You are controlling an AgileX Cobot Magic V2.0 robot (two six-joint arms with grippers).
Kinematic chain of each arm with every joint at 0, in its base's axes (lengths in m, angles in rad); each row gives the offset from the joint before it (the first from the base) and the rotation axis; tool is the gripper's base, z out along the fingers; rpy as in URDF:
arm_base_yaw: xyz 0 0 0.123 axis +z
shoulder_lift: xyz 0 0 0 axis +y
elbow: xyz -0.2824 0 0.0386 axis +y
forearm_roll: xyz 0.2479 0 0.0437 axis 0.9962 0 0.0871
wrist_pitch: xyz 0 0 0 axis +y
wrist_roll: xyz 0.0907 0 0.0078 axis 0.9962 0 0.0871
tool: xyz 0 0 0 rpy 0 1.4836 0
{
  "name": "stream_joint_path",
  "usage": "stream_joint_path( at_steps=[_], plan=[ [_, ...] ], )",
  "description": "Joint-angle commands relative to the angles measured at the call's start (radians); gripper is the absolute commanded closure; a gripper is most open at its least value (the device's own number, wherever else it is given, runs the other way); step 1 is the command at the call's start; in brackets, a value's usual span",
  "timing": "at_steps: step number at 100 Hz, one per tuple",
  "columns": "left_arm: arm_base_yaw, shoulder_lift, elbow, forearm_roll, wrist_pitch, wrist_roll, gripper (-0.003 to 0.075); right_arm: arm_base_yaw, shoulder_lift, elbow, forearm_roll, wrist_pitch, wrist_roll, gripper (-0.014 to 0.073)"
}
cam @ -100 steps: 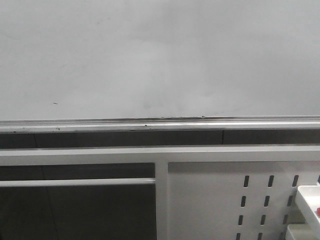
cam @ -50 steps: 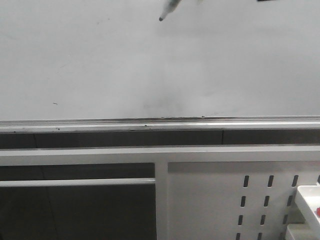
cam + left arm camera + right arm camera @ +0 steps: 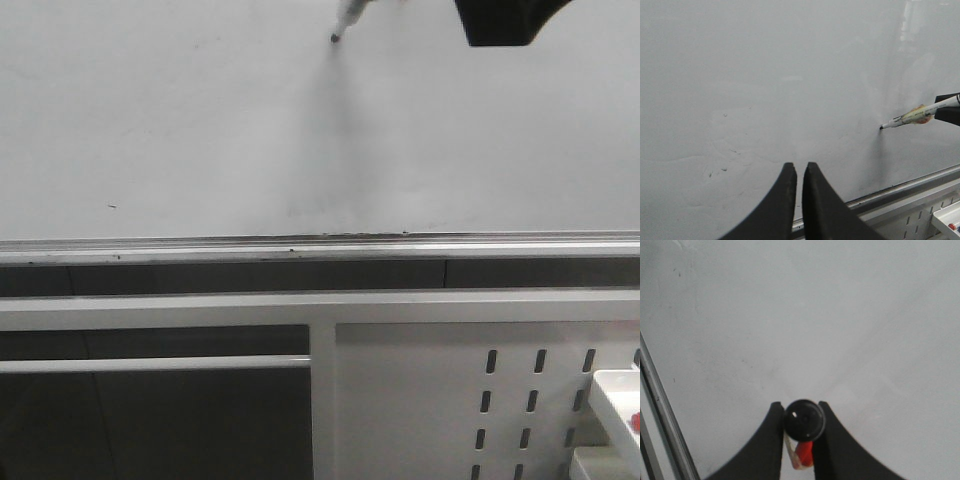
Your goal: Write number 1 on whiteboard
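The off-white whiteboard (image 3: 200, 120) fills the upper front view, with its silver rail (image 3: 320, 247) below. No black stroke of a number 1 shows on it. My right gripper (image 3: 801, 412) is shut on the white marker pen (image 3: 347, 17), whose black end cap (image 3: 804, 420) and taped red ball (image 3: 804, 454) sit between the jaws. The pen tip (image 3: 334, 38) is at or very near the board's surface, near the top of the front view. The pen also shows in the left wrist view (image 3: 912, 116). My left gripper (image 3: 799, 167) is shut and empty, facing the board (image 3: 765, 75).
Below the rail run a white frame bar (image 3: 200, 310) and a white metal panel with slotted holes (image 3: 420, 400). A white tray (image 3: 618, 395) holding something red stands at the lower right. Small dark specks (image 3: 110, 207) mark the board.
The pen tip came into view from the top, then shifted slightly right. The dark body of my right gripper has dropped further into the top right of the front view.
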Motion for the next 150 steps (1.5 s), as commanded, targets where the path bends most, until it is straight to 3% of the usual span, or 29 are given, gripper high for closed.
stream_joint_path(
  at_steps=[1, 19, 51, 64, 94, 106, 121, 129, 138, 150],
  plan=[
    [0.003, -0.02, -0.022, -0.002, -0.082, -0.009, 0.0715, -0.016, 0.008, -0.027, 0.051, -0.127, -0.045, 0.0643],
    [0.003, -0.02, -0.022, -0.002, -0.082, -0.009, 0.0715, -0.016, 0.019, -0.027, 0.082, -0.152, -0.047, 0.0643],
    [0.003, -0.02, -0.022, -0.002, -0.082, -0.009, 0.0715, -0.016, 0.148, -0.027, 0.143, -0.019, -0.009, 0.0643],
    [0.003, -0.02, -0.022, -0.002, -0.082, -0.009, 0.0715, -0.016, 0.229, -0.027, 0.143, -0.026, 0.059, 0.0643],
    [0.003, -0.02, -0.022, -0.01, -0.071, -0.009, 0.0715, -0.016, 0.27, -0.027, 0.143, -0.125, 0.061, 0.0671],
    [0.003, -0.02, -0.022, -0.057, -0.062, -0.009, 0.0714, 0.045, 0.2, -0.027, 0.143, -0.078, 0.109, 0.0671],
    [0.003, -0.002, -0.022, -0.149, -0.053, 0.005, 0.0636, 0.22, 0.027, -0.06, 0.143, 0.156, 0.113, 0.0671],
    [0.003, 0.048, -0.022, -0.265, -0.053, 0.116, 0.05, 0.306, -0.045, -0.117, 0.143, 0.303, 0.113, 0.0671],
    [0.003, 0.142, -0.035, -0.449, -0.052, 0.353, 0.0346, 0.353, -0.092, -0.199, 0.144, 0.452, 0.113, 0.0671],
    [0.003, 0.294, -0.086, -0.755, 0.001, 0.753, 0.0336, 0.36, -0.097, -0.302, 0.144, 0.565, 0.113, 0.0671]
  ],
)
